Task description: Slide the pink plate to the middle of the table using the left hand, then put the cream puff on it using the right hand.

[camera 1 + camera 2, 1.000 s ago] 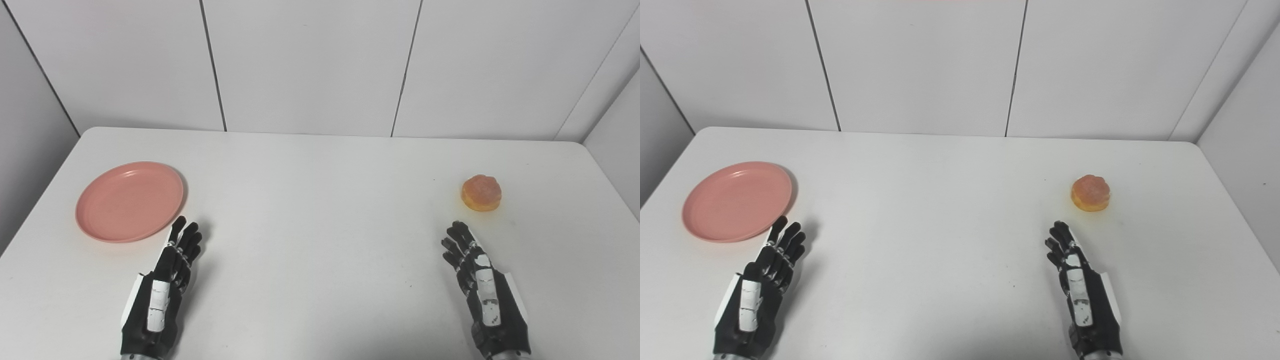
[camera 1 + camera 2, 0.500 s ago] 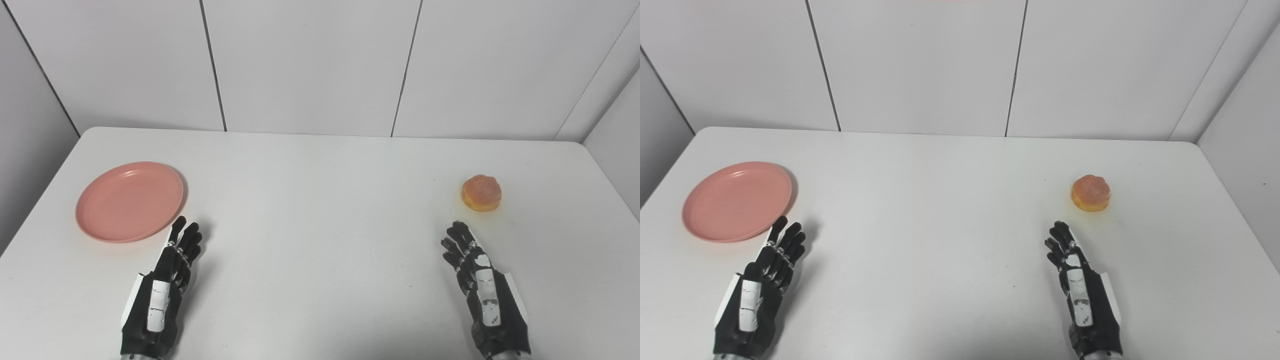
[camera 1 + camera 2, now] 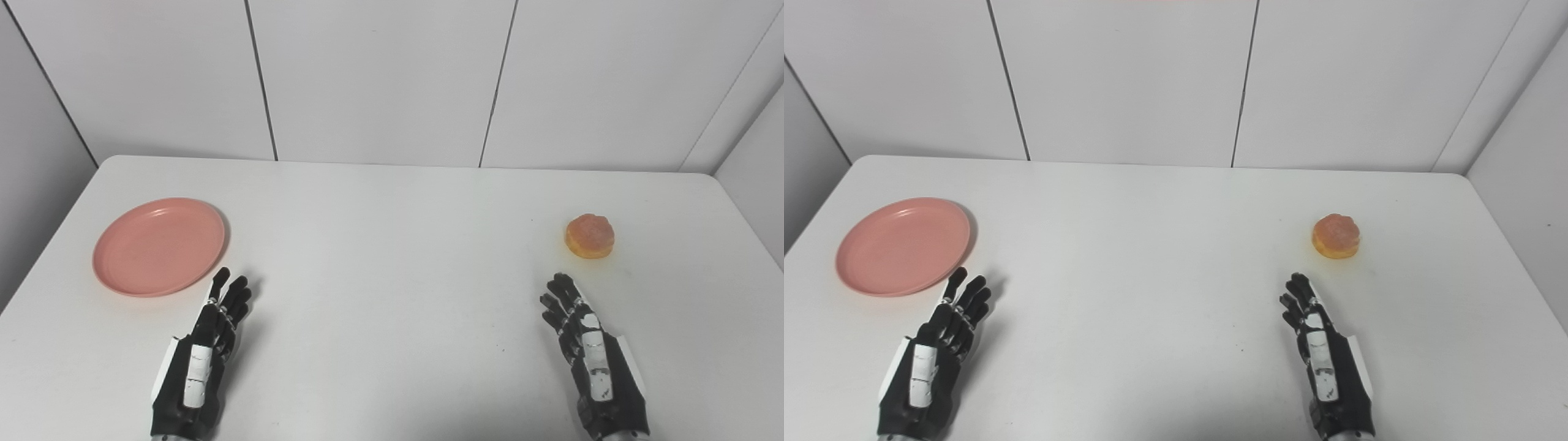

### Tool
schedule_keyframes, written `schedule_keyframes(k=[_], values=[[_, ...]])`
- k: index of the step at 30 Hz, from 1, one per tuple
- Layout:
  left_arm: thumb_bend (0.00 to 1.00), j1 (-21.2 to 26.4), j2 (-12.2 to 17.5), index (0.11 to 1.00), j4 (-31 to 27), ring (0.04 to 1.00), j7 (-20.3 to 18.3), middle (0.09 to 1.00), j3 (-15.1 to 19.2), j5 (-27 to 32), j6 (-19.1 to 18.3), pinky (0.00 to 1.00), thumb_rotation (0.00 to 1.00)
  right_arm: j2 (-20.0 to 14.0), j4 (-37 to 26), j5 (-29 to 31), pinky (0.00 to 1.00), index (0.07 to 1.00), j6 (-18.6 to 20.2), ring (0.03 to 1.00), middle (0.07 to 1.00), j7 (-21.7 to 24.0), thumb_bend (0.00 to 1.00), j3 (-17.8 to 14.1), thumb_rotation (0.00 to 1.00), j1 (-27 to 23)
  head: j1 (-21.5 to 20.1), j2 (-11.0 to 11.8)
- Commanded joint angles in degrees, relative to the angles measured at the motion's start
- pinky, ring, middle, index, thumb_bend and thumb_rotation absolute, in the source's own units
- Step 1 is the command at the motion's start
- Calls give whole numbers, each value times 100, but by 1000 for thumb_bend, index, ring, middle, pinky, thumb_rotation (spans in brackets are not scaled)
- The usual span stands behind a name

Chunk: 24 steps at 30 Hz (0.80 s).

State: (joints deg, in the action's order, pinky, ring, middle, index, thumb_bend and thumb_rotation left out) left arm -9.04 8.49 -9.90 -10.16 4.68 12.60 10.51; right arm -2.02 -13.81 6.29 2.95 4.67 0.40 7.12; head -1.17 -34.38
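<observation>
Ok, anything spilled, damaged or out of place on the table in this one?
Nothing stands out. The pink plate lies flat and empty at the table's left, the cream puff sits whole at the right, and the left hand and right hand are both open, touching neither.

One pink plate (image 3: 158,246), one cream puff (image 3: 589,236), two hands.

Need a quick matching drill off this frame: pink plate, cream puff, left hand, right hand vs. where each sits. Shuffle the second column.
Things:
1. pink plate
2. cream puff
3. left hand
4. right hand

Places:
A. near side, just short of the pastry, open
B. far left of the table, empty
C. right side of the table, held by nothing
D. near side, fingertips by the dish's near rim, open

Pairs: 1-B, 2-C, 3-D, 4-A
</observation>
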Motion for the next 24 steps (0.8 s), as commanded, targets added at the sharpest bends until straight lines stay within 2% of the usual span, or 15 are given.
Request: schedule_keyframes(k=[1, 6, 10, 17, 24], values=[[859, 63, -198, 973, 2, 951, 79, 949, -101, -143, 228, 978, 904, -149, 71, 177, 964, 937, -490, 933, 950, 124, 917, -131, 1000, -35, 235, 134], [869, 46, -498, 976, -55, 939, 339, 945, -267, -716, 371, 958, 898, -362, 455, 467, 993, 956, -844, 955, 968, 366, 914, -290, 1000, -34, 539, 345], [857, -4, -610, 998, -207, 983, 408, 987, -430, -775, 206, 997, 899, -470, 631, 609, 980, 958, -1016, 952, 968, 491, 913, -383, 1000, -17, 713, 434], [764, 18, -684, 1000, -34, 990, 453, 996, -522, -834, 450, 1000, 941, -527, 774, 665, 967, 957, -1088, 936, 964, 587, 911, -436, 1000, -15, 787, 546], [735, 76, -749, 1000, 197, 987, 541, 999, -596, -874, 583, 1000, 951, -546, 1073, 750, 981, 966, -1221, 939, 969, 683, 898, -462, 1000, -88, 905, 819]])
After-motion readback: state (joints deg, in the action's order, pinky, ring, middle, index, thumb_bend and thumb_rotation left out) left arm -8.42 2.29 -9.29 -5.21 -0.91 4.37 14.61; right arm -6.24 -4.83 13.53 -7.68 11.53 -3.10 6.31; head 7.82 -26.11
